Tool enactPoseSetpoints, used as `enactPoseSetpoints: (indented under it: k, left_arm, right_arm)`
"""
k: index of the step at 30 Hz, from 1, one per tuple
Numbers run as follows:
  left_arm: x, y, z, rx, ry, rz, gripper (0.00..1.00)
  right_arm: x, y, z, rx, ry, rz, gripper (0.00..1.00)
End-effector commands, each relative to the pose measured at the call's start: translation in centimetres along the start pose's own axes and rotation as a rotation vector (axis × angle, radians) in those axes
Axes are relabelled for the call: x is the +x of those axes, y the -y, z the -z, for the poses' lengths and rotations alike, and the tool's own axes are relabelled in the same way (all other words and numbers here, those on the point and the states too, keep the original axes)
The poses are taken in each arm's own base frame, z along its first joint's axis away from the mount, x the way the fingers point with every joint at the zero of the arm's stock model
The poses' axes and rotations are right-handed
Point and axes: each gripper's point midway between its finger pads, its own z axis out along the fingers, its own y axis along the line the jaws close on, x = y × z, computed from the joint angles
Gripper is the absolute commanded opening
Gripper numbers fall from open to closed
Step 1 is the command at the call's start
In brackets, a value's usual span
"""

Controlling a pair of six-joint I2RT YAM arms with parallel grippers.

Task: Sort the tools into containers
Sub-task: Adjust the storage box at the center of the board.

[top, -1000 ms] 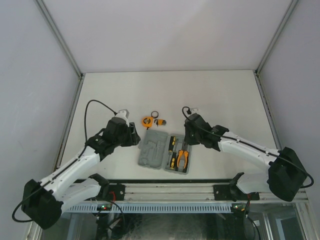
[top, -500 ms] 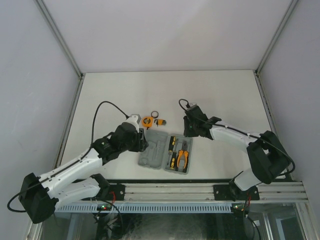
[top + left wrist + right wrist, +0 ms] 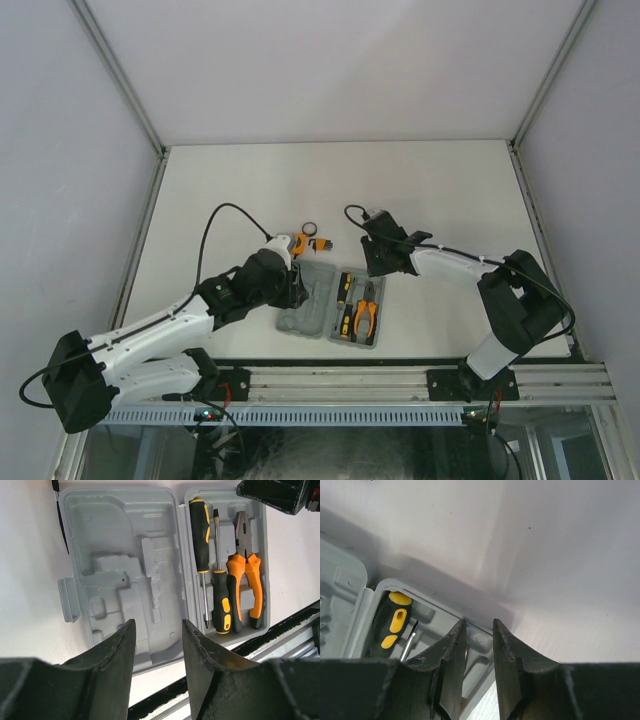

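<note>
The left gripper (image 3: 158, 626) hovers over the left half of the open grey case (image 3: 125, 545), fingers apart, gripping nothing. The case's right half holds 2 screwdrivers (image 3: 201, 535) and the pliers (image 3: 244, 580). The right gripper (image 3: 479, 625) hangs above its far corner, fingers slightly apart.

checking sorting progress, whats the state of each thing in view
case, open, flat on table
screwdrivers, seated in right half
pliers, seated in right half
tape measure, out on table
hex key set, out on table
ring, out on table
left end effector, open, empty
right end effector, slightly open, empty
</note>
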Motion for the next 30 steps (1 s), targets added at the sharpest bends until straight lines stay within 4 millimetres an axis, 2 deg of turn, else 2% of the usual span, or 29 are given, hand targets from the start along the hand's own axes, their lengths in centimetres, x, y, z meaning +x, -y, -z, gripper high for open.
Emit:
enactPoseSetpoints:
  k: [1,10,22,25,30]
  left_arm:
    - [-2.5,2.1,0.4,0.060,0.066,0.011,0.46]
    - [-2.1,2.7,0.0,0.077,0.049,-0.003,0.44]
    - [-2.0,4.5,-0.5,0.111,0.026,-0.035,0.43]
    - [-1.9,5.4,-0.6,0.130,0.021,-0.045,0.43]
    - [-1.1,7.7,-0.8,0.172,-0.001,-0.082,0.43]
  right_arm:
    - [-0.4,1.0,0.6,0.057,0.002,0.014,0.26]
    - [2.4,1.5,1.6,0.110,-0.044,-0.055,0.22]
    - [5.7,2.2,3.1,0.166,-0.096,-0.104,0.21]
    - [5.1,1.9,3.5,0.146,-0.053,-0.106,0.21]
    - [1.9,1.1,6.2,0.106,0.112,-0.133,0.24]
